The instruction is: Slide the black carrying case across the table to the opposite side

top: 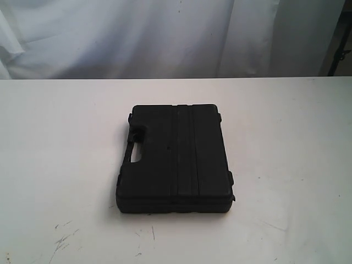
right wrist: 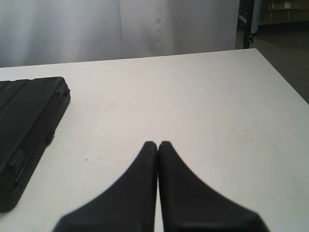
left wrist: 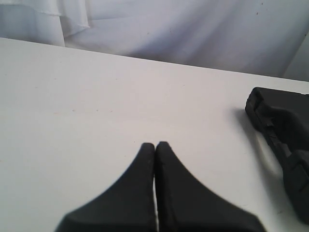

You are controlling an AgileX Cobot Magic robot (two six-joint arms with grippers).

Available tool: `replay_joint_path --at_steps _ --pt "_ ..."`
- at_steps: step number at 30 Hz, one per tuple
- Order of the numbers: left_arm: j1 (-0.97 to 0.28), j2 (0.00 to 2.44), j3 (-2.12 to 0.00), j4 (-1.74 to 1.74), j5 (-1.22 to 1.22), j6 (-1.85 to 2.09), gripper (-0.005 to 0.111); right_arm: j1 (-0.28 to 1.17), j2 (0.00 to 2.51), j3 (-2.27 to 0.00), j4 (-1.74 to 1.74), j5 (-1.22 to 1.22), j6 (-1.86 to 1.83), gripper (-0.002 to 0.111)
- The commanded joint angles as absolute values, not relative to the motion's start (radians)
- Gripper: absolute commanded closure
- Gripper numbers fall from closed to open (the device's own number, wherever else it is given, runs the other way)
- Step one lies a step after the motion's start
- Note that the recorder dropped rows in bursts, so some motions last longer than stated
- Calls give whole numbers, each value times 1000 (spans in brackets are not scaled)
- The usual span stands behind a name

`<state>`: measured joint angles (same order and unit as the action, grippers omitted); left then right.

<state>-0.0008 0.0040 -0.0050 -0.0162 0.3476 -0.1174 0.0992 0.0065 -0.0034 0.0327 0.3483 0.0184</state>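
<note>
Table (top: 286, 165): broad, flat, white and matt. Thin dark scratches (top: 63, 239) sit by the near left corner, with a few fainter ones near the near edge. A white cloth (top: 165, 33) hangs in soft folds behind the far edge. Past the far right corner stand a dark upright frame (top: 341, 49) and a strip of dark floor (right wrist: 289, 63).

Case (top: 181, 159): black, hard moulded plastic with a dull, finely grained skin. It is a flat rectangular box with rounded corners, lying on its broad face about mid-table, well clear of every edge. The long axis runs from near edge to far edge, skewed very slightly. Two raised ribs (top: 186, 154) run down the lid along that axis. The handle (top: 136, 151), a bar with an oblong cut-out through which the table shows, faces the left edge. Small lugs (top: 231, 181) stick out of the side facing the right edge, which looks like the hinge side, though that is hard to tell.

Left gripper (left wrist: 155, 145): black tapered fingers pressed together tip to tip, holding nothing. It sits over bare table on the handle side, apart from the case.

Right gripper (right wrist: 158, 144): fingers likewise closed flush and empty. It sits over bare table on the lug side, also apart from the case.
</note>
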Motion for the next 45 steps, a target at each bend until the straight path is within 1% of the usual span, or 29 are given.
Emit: replay_joint_path --at_steps 1,13,16,18,21,23,28,31,35,38,41,45 --pt "-5 0 0 -20 339 -119 107 93 0 0 21 345 7 108" --pt "-5 0 0 -20 339 -119 107 93 0 0 21 345 7 108" --pt "-5 0 0 43 337 -119 107 93 0 0 21 345 7 108" --pt "-5 0 0 21 266 -134 107 93 0 0 21 345 7 108" --pt "-5 0 0 -73 45 -134 107 93 0 0 21 345 6 108" --pt "-5 0 0 -73 -34 -134 107 93 0 0 21 345 6 108" --pt "-5 0 0 -73 -56 -127 107 93 0 0 21 345 6 108" --pt "-5 0 0 -70 -116 -132 107 93 0 0 21 345 6 108" --pt "-5 0 -67 -81 16 -162 107 93 0 0 21 345 6 108" --pt "-5 69 -163 -81 72 -165 107 93 0 0 21 345 6 108" --pt "-5 199 -302 -86 144 -196 107 93 0 0 21 345 9 108" --pt "-5 428 -511 -88 338 -198 107 93 0 0 21 345 9 108"
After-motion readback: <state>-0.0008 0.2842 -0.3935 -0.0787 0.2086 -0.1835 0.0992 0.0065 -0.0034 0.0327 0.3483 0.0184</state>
